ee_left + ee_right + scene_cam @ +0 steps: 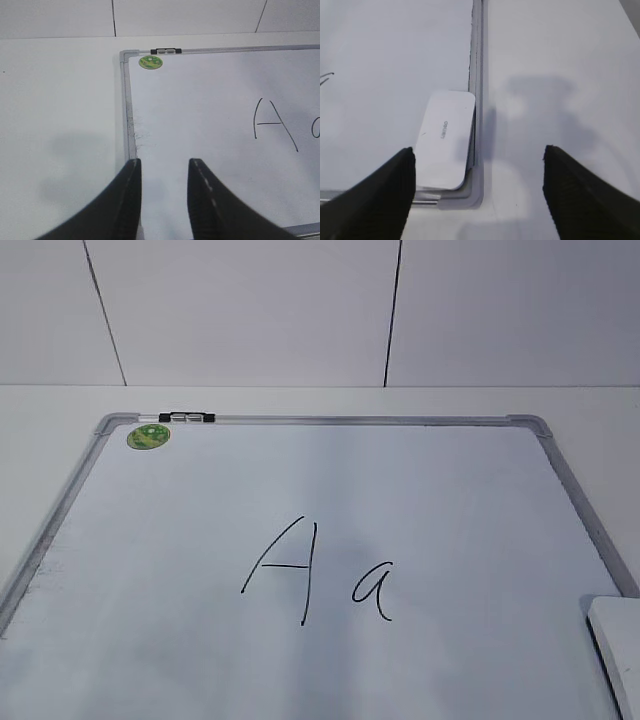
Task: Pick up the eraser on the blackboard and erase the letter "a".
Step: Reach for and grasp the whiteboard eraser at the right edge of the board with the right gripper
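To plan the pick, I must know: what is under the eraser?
The eraser lies on the blackboard, in its corner by the frame. Its underside is hidden.

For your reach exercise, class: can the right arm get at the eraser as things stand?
Probably yes. The eraser lies flat at the board's near right corner against the frame, nothing on it, and the right gripper hangs open above, though offset to its right.
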Controlling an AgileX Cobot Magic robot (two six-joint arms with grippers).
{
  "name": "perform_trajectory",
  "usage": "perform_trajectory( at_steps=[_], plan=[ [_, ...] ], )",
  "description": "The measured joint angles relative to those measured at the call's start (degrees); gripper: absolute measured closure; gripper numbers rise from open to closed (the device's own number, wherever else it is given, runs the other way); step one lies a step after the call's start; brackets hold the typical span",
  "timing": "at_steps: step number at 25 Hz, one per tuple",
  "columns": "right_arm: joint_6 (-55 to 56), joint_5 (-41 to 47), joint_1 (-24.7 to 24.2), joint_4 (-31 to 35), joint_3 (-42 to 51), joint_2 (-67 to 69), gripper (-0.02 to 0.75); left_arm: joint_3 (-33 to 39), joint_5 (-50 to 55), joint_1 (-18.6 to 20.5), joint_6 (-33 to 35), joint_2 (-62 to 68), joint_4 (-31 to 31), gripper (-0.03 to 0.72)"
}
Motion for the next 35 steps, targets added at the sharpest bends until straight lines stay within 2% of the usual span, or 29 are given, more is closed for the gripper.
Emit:
perform_trajectory(
  at_steps=[8, 13, 25, 35],
  plan=[
    [4.0, 1.3, 0.0, 0.4, -2.6, 15.6, 0.111, 0.0, 0.0, 0.0, 0.0, 0.0, 0.0, 0.453],
    [6.5, 1.3, 0.0, 1.3, -7.2, 24.6, 0.111, 0.0, 0.0, 0.0, 0.0, 0.0, 0.0, 0.453],
    [7.3, 4.3, 0.0, 7.2, -16.3, 49.9, 0.111, 0.0, 0.0, 0.0, 0.0, 0.0, 0.0, 0.453],
    [3.2, 4.2, 0.3, 7.9, -16.4, 57.8, 0.111, 0.0, 0.0, 0.0, 0.0, 0.0, 0.0, 0.453]
  ],
)
